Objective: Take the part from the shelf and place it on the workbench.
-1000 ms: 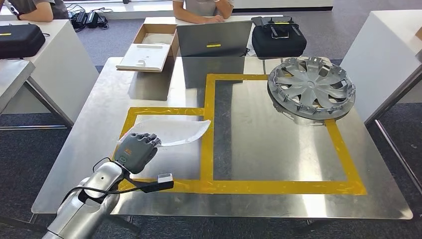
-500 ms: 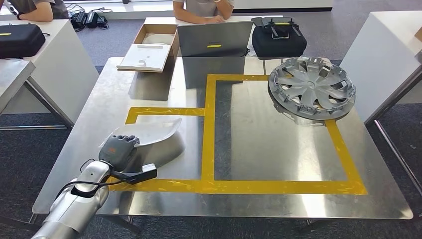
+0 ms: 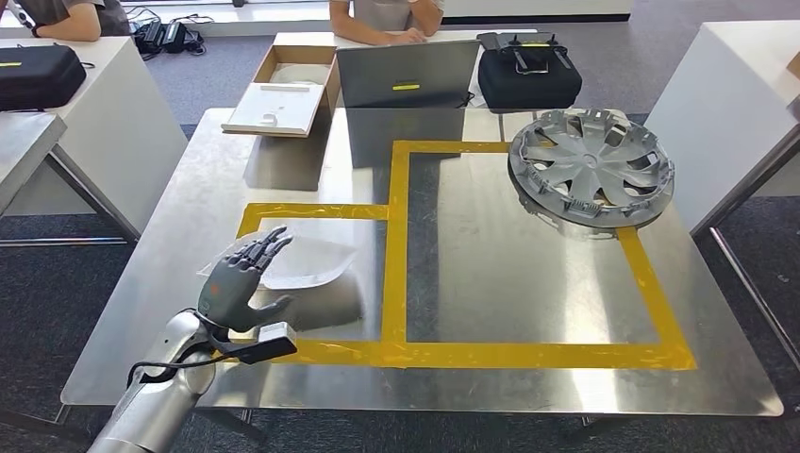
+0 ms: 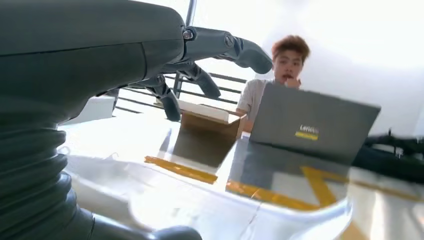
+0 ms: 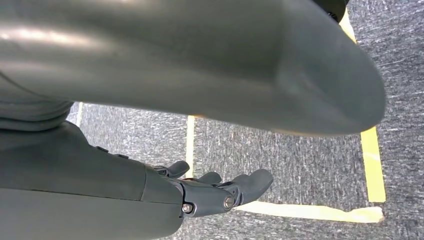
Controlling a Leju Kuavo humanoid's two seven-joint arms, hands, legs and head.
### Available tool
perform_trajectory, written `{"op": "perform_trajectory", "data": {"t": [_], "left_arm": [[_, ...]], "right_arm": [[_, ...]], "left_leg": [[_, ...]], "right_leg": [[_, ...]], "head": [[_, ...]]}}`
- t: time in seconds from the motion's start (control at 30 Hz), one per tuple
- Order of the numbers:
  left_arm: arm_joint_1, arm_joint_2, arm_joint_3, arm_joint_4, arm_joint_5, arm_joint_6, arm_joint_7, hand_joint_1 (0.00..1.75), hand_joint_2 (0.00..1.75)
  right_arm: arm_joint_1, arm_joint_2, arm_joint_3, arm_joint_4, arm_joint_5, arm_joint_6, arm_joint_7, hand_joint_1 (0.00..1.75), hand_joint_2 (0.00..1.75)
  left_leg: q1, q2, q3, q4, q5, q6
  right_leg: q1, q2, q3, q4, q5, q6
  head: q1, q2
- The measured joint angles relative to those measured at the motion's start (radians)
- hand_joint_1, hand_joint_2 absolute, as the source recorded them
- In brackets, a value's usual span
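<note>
The part (image 3: 309, 263), a pale curved shell, lies flat on the steel workbench (image 3: 509, 283) inside the small yellow-taped rectangle at the near left. My left hand (image 3: 242, 279) hovers at the part's near-left edge, fingers spread and raised, holding nothing. In the left wrist view the same hand (image 4: 150, 65) arches above the pale part (image 4: 225, 210) without gripping it. My right hand (image 5: 210, 192) hangs over the grey floor with its fingers loosely extended and nothing in it.
A silver hubcap (image 3: 591, 166) rests at the bench's far right corner. Along the far edge stand a laptop (image 3: 406, 74), an open cardboard box (image 3: 292, 85) and a black case (image 3: 528, 75), with a person (image 3: 385, 19) behind. White tables flank both sides.
My left hand drew the part left and toward me, set it down on the bench, then let go and spread its fingers.
</note>
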Motion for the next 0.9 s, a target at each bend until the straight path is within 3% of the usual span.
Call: {"op": "perform_trajectory", "data": {"t": [0.03,0.17,0.3,0.37,0.43,0.63,0.9], "left_arm": [[0.007,-0.001,-0.002,-0.025,0.058,-0.008,-0.002,0.00,0.00],[0.032,0.001,-0.023,-0.139,0.363,-0.123,-0.006,0.00,0.00],[0.073,-0.009,-0.020,-0.296,0.734,-0.412,-0.008,0.00,0.00],[0.098,-0.028,0.010,-0.362,0.848,-0.565,-0.009,0.00,0.00],[0.118,-0.048,0.044,-0.412,0.902,-0.648,-0.009,0.00,0.00],[0.159,-0.095,0.132,-0.498,1.015,-0.791,-0.005,0.00,0.00],[0.177,-0.121,0.180,-0.538,1.034,-0.811,0.000,0.00,0.00]], "right_arm": [[0.000,0.000,-0.002,0.000,0.002,0.000,0.000,0.00,0.00],[0.000,0.000,-0.015,0.000,0.008,-0.001,-0.001,0.00,0.00],[0.001,0.001,-0.027,0.000,0.012,0.000,-0.002,0.00,0.00],[0.001,0.001,-0.034,0.000,0.014,0.000,-0.002,0.00,0.00],[0.001,0.002,-0.041,0.000,0.014,0.000,-0.002,0.00,0.00],[0.001,0.007,-0.055,0.000,0.025,0.000,-0.003,0.00,0.00],[0.000,0.015,-0.066,-0.001,0.026,0.000,-0.003,0.00,0.00]], "left_leg": [[0.000,0.000,0.000,0.000,0.000,0.000],[0.000,0.000,0.000,0.000,0.000,0.000],[0.000,0.000,0.000,0.000,0.000,0.000],[0.000,0.000,0.000,0.000,-0.001,0.001],[0.000,0.000,0.000,0.000,-0.001,0.001],[-0.003,0.000,-0.001,0.003,-0.004,0.005],[-0.001,0.001,0.004,-0.002,-0.001,0.021]], "right_leg": [[0.000,0.000,0.000,0.000,0.000,0.000],[0.000,0.000,0.000,0.000,0.000,0.000],[0.000,0.000,0.000,0.000,0.000,0.000],[0.000,0.000,0.000,0.000,0.000,0.000],[0.000,0.000,0.000,0.000,0.000,0.000],[-0.002,0.000,0.001,-0.002,0.001,0.003],[-0.002,-0.001,0.008,-0.004,-0.003,0.019]], "head": [[0.000,0.000],[0.000,0.000],[0.000,0.000],[0.000,0.000],[0.000,0.000],[0.000,0.000],[0.000,0.000]]}}
